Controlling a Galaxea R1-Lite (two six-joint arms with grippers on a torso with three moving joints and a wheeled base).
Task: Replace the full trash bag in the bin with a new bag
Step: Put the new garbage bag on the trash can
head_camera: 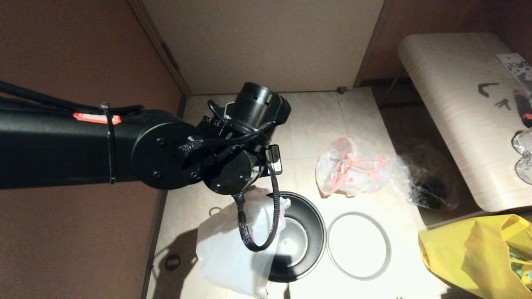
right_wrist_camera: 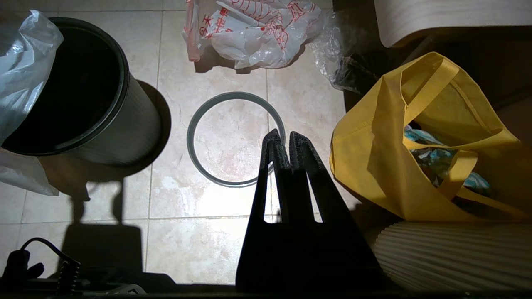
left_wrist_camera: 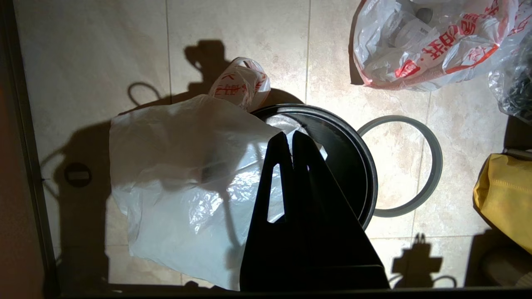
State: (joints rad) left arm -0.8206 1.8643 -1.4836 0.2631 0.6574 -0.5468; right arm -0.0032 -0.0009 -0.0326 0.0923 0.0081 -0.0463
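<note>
The black bin stands on the tiled floor, and its grey hoop lies flat beside it. The new bag hangs white and creased over the bin's left side. My left gripper is above the bin's mouth, shut on that bag's edge. The full trash bag lies on the floor behind the hoop. My right gripper hangs shut and empty over the hoop's rim.
A clear crinkly bag with dark contents lies right of the full bag, under a pale bench. An open yellow bag stands at the near right. A brown wall closes the left side.
</note>
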